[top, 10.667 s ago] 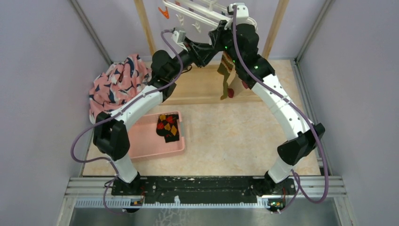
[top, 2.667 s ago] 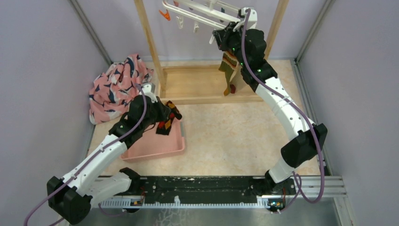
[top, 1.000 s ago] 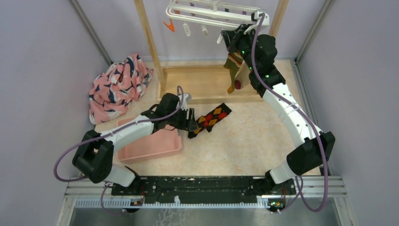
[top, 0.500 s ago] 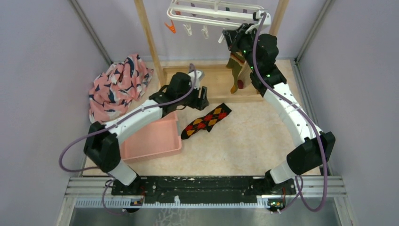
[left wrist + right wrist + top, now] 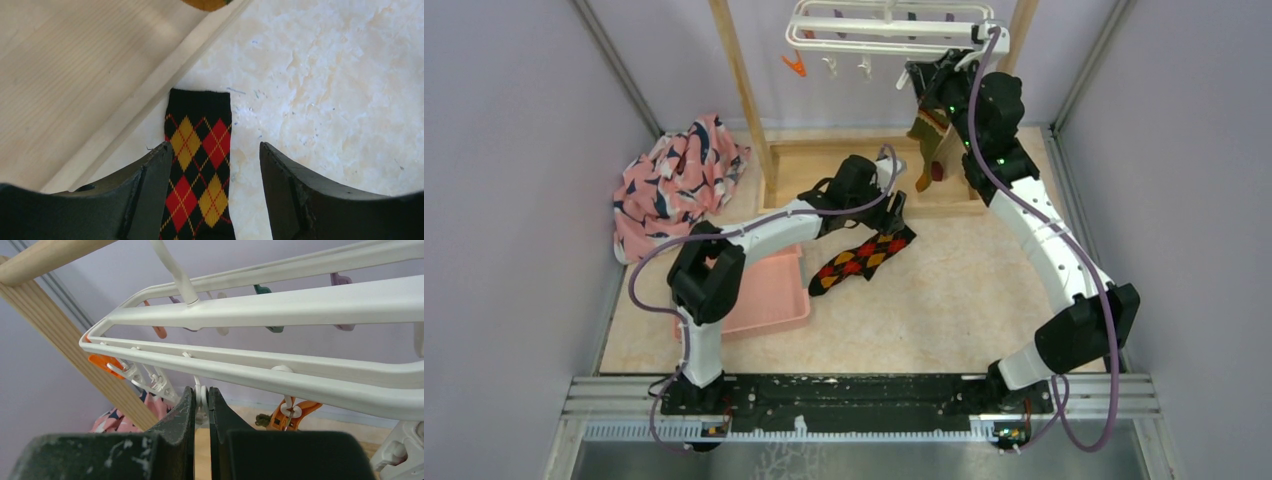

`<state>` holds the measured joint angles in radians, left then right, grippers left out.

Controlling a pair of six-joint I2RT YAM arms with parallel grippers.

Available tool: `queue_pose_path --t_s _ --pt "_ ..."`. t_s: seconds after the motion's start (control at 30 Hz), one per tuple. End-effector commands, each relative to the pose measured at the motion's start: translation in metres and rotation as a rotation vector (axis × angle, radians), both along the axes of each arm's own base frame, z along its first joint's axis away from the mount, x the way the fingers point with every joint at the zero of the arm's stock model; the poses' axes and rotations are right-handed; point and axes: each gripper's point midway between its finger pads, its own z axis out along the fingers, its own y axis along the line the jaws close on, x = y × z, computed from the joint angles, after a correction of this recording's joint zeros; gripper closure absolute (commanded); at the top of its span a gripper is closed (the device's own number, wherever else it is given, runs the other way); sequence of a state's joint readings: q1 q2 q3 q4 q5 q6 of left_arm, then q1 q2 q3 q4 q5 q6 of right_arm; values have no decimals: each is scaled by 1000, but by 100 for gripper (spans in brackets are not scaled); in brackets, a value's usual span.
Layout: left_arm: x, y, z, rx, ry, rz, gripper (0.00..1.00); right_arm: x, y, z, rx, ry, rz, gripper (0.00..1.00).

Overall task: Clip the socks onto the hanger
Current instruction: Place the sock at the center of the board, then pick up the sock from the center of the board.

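A black-red-yellow argyle sock [image 5: 864, 255] lies flat on the floor beside the rack's base. My left gripper [image 5: 893, 208] hovers open over its cuff end; in the left wrist view the sock [image 5: 197, 165] runs between the spread fingers of the gripper [image 5: 215, 150] without touching them. High at the back hangs the white hanger [image 5: 879, 32]. My right gripper [image 5: 921, 76] is shut on one of its white clips [image 5: 201, 392] under the frame [image 5: 300, 305]. An olive striped sock [image 5: 927, 140] dangles from an orange clip [image 5: 287, 415] next to it.
A pink tray [image 5: 764, 300] sits on the floor left of the argyle sock. A big pink patterned cloth [image 5: 674, 180] is heaped at the far left. The wooden rack's post [image 5: 739, 90] and base board [image 5: 814, 175] stand behind the left gripper.
The left gripper has let the argyle sock down on the floor, opened, and moved right and back to the sock's cuff end. The hanger has swung a little with the right gripper.
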<state>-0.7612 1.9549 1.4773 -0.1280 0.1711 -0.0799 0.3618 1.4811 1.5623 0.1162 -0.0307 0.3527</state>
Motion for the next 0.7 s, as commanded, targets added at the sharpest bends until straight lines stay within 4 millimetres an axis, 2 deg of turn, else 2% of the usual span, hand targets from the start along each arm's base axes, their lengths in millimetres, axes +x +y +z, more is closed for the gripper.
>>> queue_pose_path --t_s 0.0,0.2,0.37,0.67 --pt "18 -23 13 -36 -111 -48 30 -6 -13 -21 -31 77 -20 100" --pt "26 -26 -22 30 -119 -86 30 -6 -17 -23 -32 81 -29 100" --pt "23 -28 -38 35 -69 -87 30 -4 -22 -24 -24 83 -33 100" --pt "41 -30 -67 90 -32 -45 29 -2 -24 -27 -16 89 -29 100"
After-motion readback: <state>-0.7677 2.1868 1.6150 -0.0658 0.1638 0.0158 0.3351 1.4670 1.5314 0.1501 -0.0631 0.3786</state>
